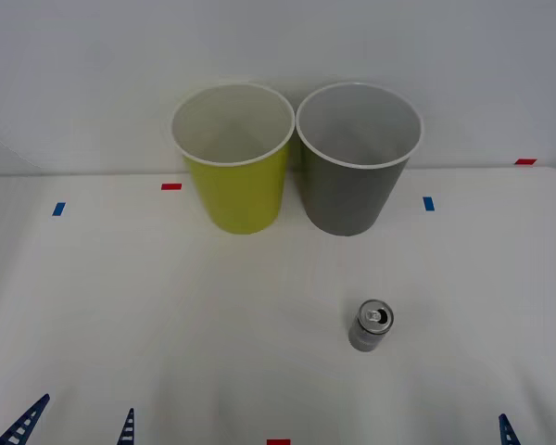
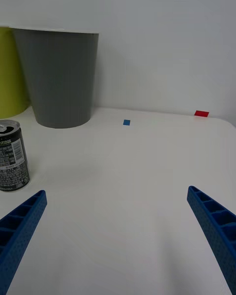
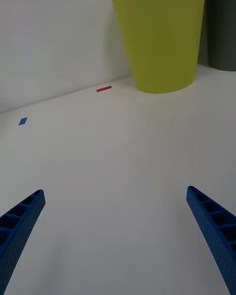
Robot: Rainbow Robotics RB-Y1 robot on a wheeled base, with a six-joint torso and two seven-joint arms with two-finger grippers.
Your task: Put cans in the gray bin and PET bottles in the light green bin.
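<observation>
Can [image 2: 11, 156] label txt too small to read; gray bin [image 3: 223, 24] cut off at frame's upper right.

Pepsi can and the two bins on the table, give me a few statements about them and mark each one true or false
1. The Pepsi can stands upright on the table. True.
2. The can is inside the gray bin. False: it is on the table, in front of that bin.
3. The light green bin stands on the robot's left of the gray bin. True.
4. The right end effector grips the can. False: it is open, the can beside it.
5. The left end effector is open. True.
</observation>
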